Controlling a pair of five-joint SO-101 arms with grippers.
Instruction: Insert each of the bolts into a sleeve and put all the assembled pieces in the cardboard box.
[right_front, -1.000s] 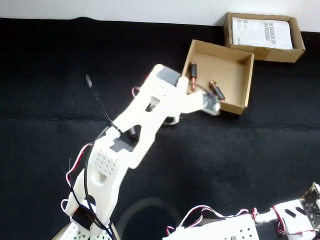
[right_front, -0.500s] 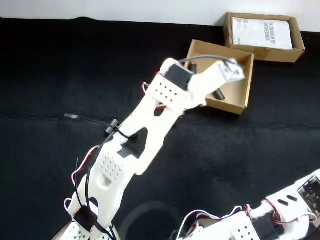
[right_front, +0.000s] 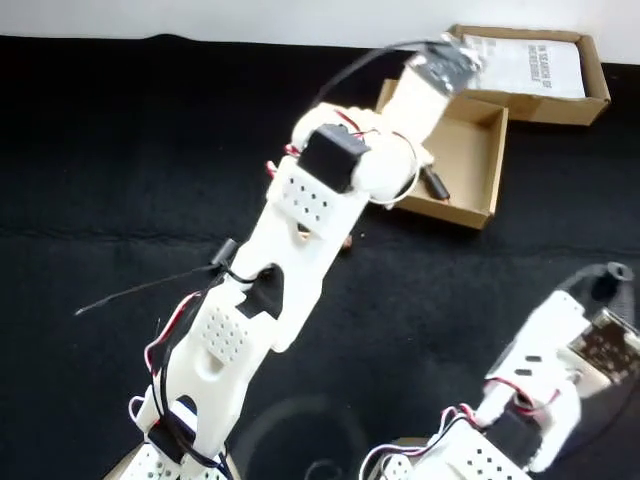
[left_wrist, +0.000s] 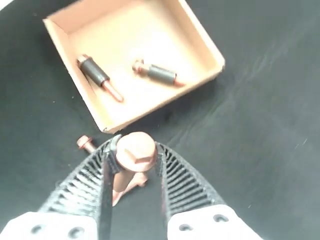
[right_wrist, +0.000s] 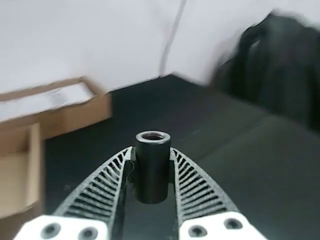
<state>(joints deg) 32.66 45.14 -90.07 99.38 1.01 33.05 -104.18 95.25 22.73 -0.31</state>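
Note:
My left gripper (left_wrist: 134, 148) is shut on a copper bolt (left_wrist: 136, 154), held head-up above the black mat just short of the cardboard box (left_wrist: 150, 35). Two assembled pieces lie in the box: one (left_wrist: 97, 75) toward one side, another (left_wrist: 156, 73) near its middle. A loose bolt (left_wrist: 85, 143) lies on the mat beside the box's corner. My right gripper (right_wrist: 151, 150) is shut on a black sleeve (right_wrist: 151, 175), held upright with its bore showing. In the high view the left arm (right_front: 300, 230) stretches to the box (right_front: 465, 150); the right arm (right_front: 560, 350) is at the lower right.
A second cardboard box (right_front: 590, 95) holding a printed sheet stands behind the task box, and appears also in the right wrist view (right_wrist: 65, 107). A dark bag (right_wrist: 280, 65) sits beyond the table. Black mat (right_front: 120, 150) covers the table.
The left arm lifted and swung its wrist up over the box's near side. The right arm came further from the bottom right edge into the picture.

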